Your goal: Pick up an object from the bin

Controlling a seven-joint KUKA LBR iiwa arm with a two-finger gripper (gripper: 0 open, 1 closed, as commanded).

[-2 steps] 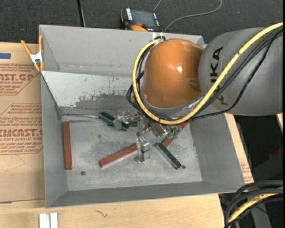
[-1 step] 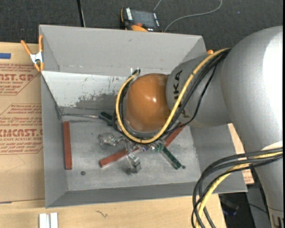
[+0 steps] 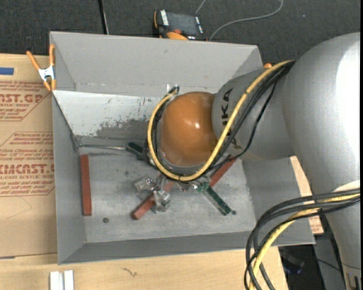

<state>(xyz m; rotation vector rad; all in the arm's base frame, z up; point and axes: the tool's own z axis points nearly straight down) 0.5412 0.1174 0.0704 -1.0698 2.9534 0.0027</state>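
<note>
Stick (image 3: 143,209), short, reddish, at the jaws: likely light and stiff; pinch mid-length. Jaws' state, can't tell.

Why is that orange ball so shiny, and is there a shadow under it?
In the camera view, pale glare patches sit on the arm's orange cover; same view, the cover shades the bin floor beneath it, while the red stick at left lies in open light.

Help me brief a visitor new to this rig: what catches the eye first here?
The arm's orange wrist cover hangs over the middle of the grey bin. A red-brown bar lies along the floor's left side, and a shorter red-brown stick lies just below the cover.
</note>
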